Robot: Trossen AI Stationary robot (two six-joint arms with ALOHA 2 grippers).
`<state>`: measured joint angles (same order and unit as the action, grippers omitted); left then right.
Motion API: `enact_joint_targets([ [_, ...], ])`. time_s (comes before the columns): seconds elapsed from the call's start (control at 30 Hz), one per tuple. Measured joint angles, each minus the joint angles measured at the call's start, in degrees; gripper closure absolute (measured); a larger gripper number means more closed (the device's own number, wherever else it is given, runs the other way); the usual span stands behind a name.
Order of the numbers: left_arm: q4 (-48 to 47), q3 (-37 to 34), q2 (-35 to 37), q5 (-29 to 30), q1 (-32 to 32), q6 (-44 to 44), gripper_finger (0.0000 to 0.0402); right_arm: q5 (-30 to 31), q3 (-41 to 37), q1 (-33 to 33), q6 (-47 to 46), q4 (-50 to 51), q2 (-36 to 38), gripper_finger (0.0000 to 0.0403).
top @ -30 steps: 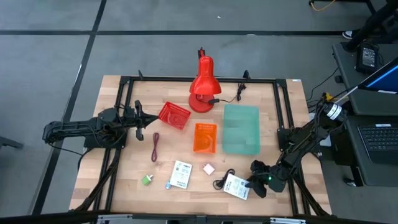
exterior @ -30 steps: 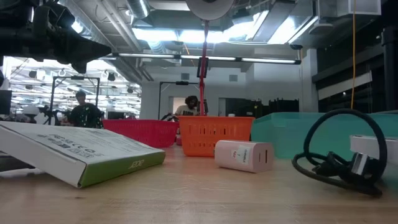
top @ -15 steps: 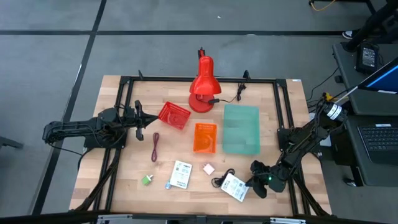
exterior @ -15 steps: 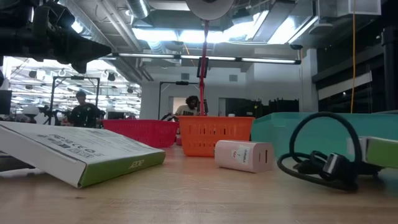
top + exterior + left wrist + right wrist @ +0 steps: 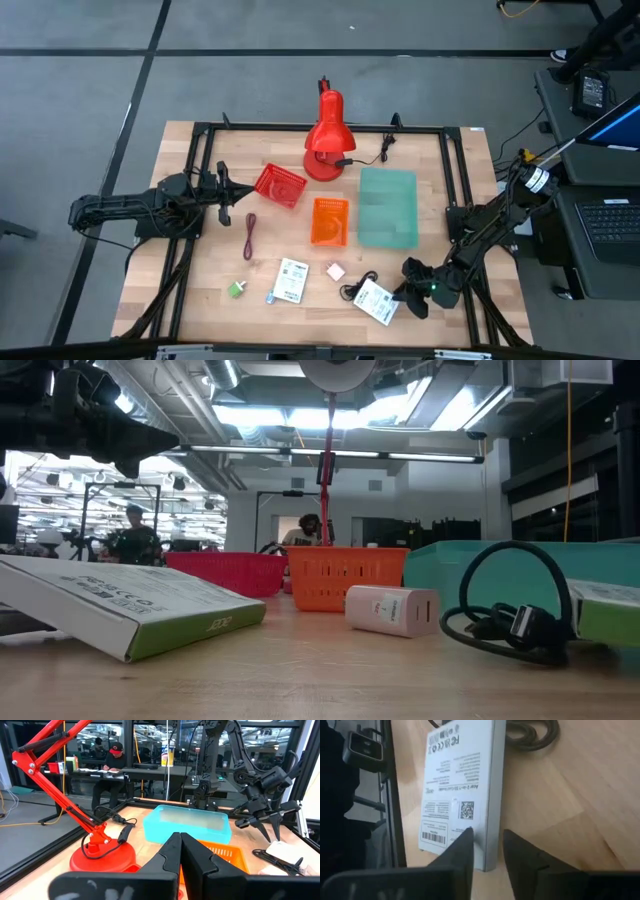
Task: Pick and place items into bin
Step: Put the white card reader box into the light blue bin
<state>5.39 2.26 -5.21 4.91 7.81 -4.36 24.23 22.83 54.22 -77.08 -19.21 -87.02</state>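
While the left gripper point(image 5: 222, 193) waits pinched shut beside the red mesh plastic basket point(image 5: 280, 185), well away from the teal translucent plastic bin point(image 5: 387, 206), the right gripper point(image 5: 404, 296) works at the table's near edge, below that bin.

High view: the right gripper sits against the white printed flat box point(image 5: 378, 300); the black coiled cable point(image 5: 358, 287) lies just beside the box, on the side away from the gripper.

Low view: the cable loop point(image 5: 512, 610) touches the box's green-edged end point(image 5: 605, 610), with the teal bin wall point(image 5: 470, 575) behind.

Right wrist view: the two dark fingers point(image 5: 462, 851) stand partly apart, straddling the box's thin edge point(image 5: 492, 815). Whether they pinch it yet, I cannot tell.

Risk, judged: so shallow a bite on the corner may let the box pivot or slip on lifting, and the cable could drag along.
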Motion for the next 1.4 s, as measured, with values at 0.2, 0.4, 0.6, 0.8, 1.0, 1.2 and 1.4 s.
enact_joint_targets([
  [0.2, 0.0, 0.0, 0.0, 0.0, 0.0, 0.0, 0.0398, 0.1, 0.0, 0.0, 1.3, -3.4, 0.0, 0.0267],
  [0.4, 0.0, 0.0, 0.0, 0.0, 0.0, 0.0, 0.0398, 0.1, 0.0, 0.0, 1.9, -3.7, 0.7, 0.0233],
  [0.6, 0.0, 0.0, 0.0, 0.0, 0.0, -0.5, 0.0398, 0.1, 0.0, -1.3, 4.1, -2.8, 1.2, 0.0209],
  [0.8, 0.0, 0.0, 0.0, 0.0, 0.0, -0.5, 0.0398, -0.8, 0.0, -3.2, 4.1, 3.9, 4.9, 0.0202],
  [1.0, 0.0, 0.0, 0.0, 0.0, 0.0, -0.5, 0.0398, -1.4, 0.0, -3.4, 7.0, 5.4, 10.1, 0.0202],
  [1.2, 0.0, 0.0, 0.0, -2.7, 0.0, 0.0, 0.0398, -1.4, 0.0, -4.1, 8.9, 5.4, 11.6, 0.0202],
  [1.4, 0.0, 0.0, 0.0, -7.0, 0.0, 0.5, 0.0398, -1.4, 0.0, -4.2, 6.9, 5.5, 11.6, 0.0202],
])
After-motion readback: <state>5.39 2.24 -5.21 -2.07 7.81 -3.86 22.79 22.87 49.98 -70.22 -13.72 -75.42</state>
